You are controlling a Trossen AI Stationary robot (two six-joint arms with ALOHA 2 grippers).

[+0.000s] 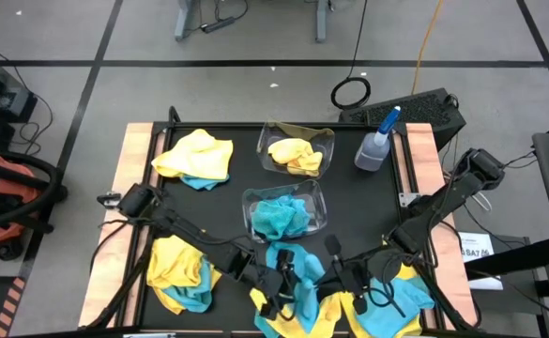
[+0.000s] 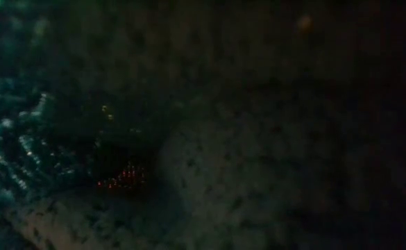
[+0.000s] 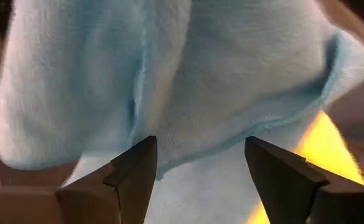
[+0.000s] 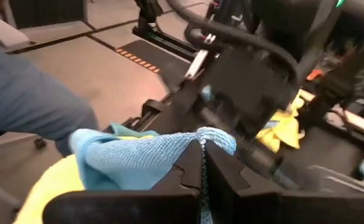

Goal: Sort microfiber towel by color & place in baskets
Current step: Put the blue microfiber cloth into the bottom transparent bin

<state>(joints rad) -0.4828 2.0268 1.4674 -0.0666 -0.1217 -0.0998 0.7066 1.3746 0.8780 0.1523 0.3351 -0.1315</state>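
1. Cloth is pinched between the closed jaws of the right gripper [image 4: 201, 163]: a fold of a turquoise towel [image 4: 138, 158].
2. The left gripper [image 3: 200, 163] is held wide, with the same turquoise towel [image 3: 188, 81] just ahead of its jaws, not gripped by them.
3. Soft, light, limp fabric is judged; a raised fold should be taken.

Both dark arms reach low toward the near middle, their wrists close together. The left pincer [image 3: 200, 165] has its fingers spread apart. The right pincer [image 4: 202, 163] has its fingers pressed together.
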